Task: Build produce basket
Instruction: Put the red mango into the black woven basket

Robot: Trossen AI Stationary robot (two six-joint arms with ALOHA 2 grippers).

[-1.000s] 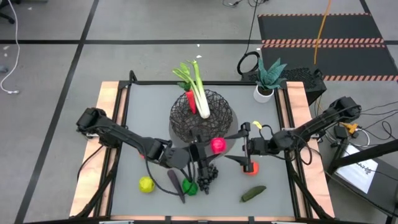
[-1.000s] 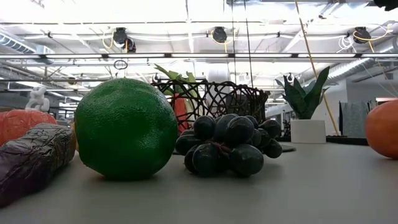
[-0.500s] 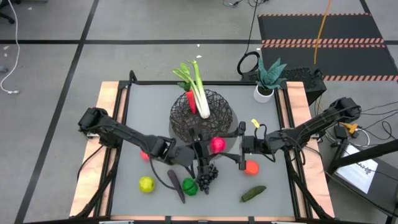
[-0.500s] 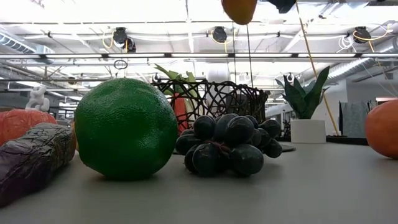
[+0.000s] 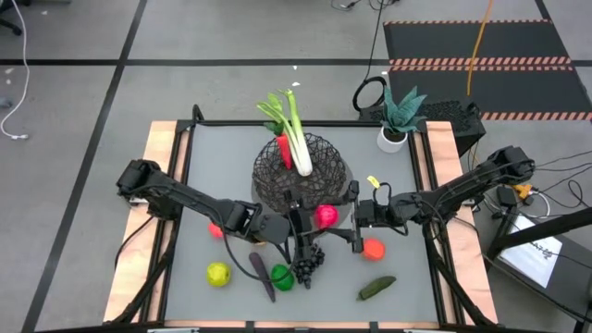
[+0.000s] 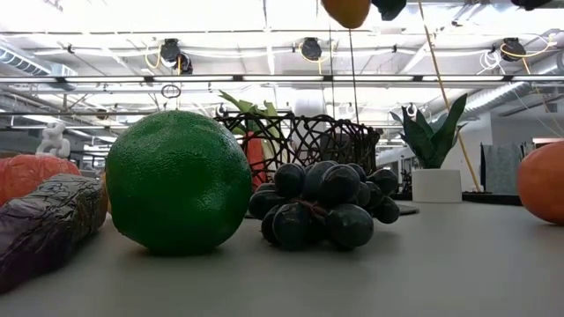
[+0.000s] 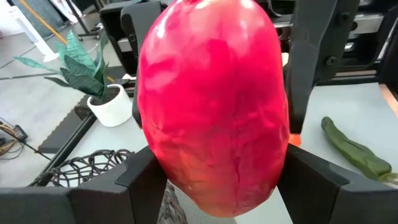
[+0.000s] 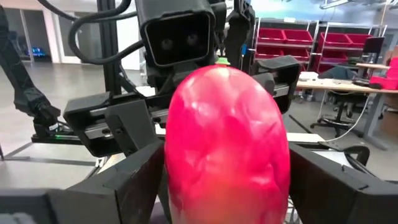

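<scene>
Closest to the front edge of the worktop point(image 5: 213, 176), below and short of both pincers, lie the purple eggplant point(image 5: 262, 276), the green fruit point(image 5: 282, 276) and the dark grapes point(image 5: 308, 264), packed close together. The yellow-green fruit point(image 5: 217, 274) sits out beyond the left arm's side. The cucumber point(image 5: 376, 288) lies under the right arm's side, with the orange fruit point(image 5: 373, 248) just below the right pincer.

Above these, the left pincer point(image 7: 217, 177) is part open around the red fruit point(image 5: 325, 215), which is held clear of the worktop. The right pincer point(image 8: 227, 180) faces it from the opposite side, with the same fruit filling the space in front of its camera. Whether it has gripped the fruit or is merely set around it cannot be told.

Just beyond the two pincers stands the basket point(image 5: 301, 171), holding the leek point(image 5: 294, 134) and the carrot point(image 5: 283, 153), whose tips stick out over the rim. Farther off, past the right pincer, a potted plant point(image 5: 398, 116) stands at the worktop's back corner.
</scene>
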